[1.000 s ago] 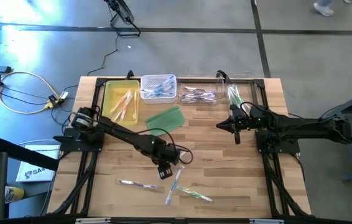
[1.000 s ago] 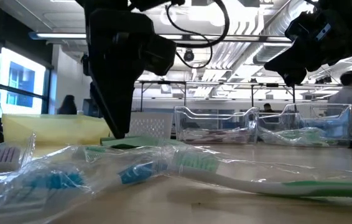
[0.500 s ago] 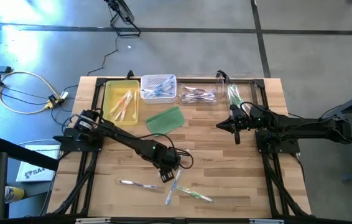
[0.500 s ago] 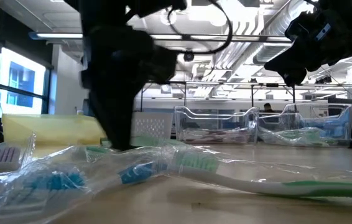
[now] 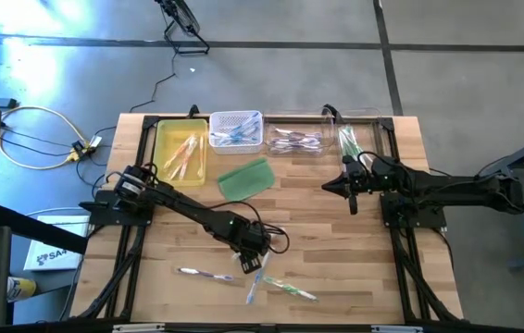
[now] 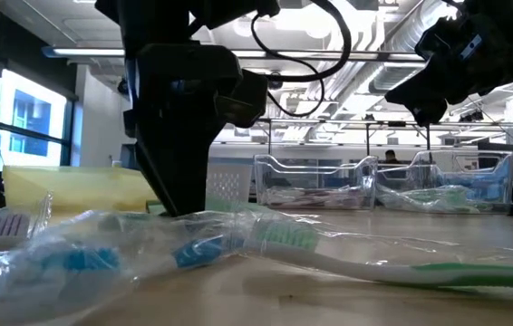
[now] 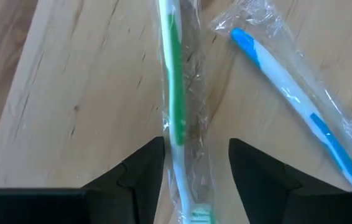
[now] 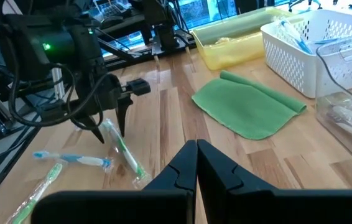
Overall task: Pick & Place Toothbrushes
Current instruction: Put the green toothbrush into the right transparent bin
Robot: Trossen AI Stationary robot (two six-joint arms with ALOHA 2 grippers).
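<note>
Lower centre of the bench (image 5: 336, 231), the left hand (image 7: 194, 163) straddles the green toothbrush (image 7: 175, 106), fingers apart to clamp it; right hand (image 5: 329, 188) waits closed.

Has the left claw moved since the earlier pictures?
Yes. In the low view the left claw has come down toward the table.

The wrapped green toothbrush (image 7: 175, 118) runs off the left wrist view's edges; its bristle end is cut off.
</note>
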